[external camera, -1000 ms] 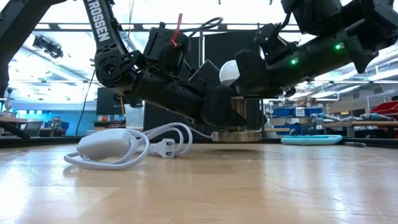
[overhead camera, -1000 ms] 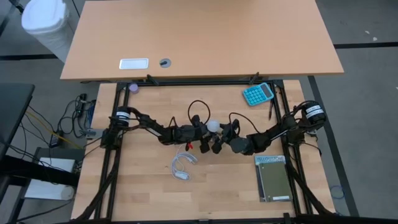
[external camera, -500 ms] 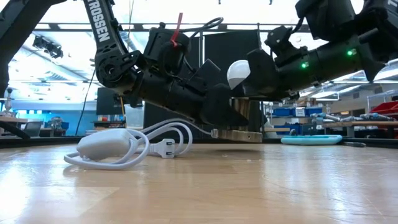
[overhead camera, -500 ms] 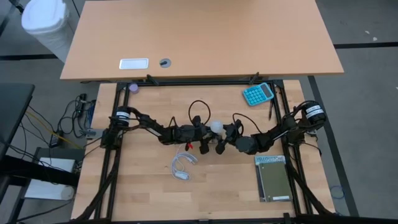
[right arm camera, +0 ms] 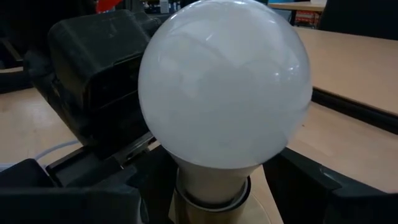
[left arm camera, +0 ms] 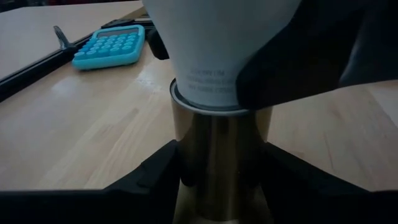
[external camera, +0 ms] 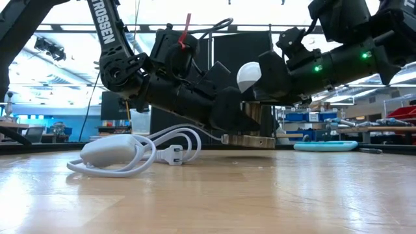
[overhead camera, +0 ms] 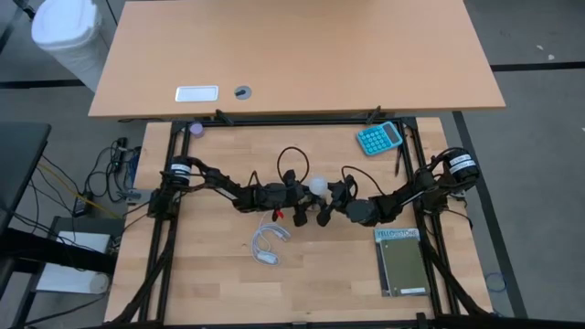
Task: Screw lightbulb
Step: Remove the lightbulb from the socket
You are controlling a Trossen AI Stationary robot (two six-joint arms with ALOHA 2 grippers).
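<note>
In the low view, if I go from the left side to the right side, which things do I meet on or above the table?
White cable with its plug → left gripper holding the socket → lightbulb → right gripper → teal calculator.

One bulb (overhead camera: pixel 316 185). One socket (left arm camera: pixel 217 155). One calculator (overhead camera: pixel 378 138). One coiled cable (overhead camera: pixel 269 245). One notebook (overhead camera: pixel 401 263). Two claws: left (overhead camera: pixel 294 196), right (overhead camera: pixel 327 201).

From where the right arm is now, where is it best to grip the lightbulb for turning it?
Probably the neck of the lightbulb just under the round globe, from the side opposite the left gripper, which clamps the socket. The bulb stands upright, so fingers fit there.
</note>
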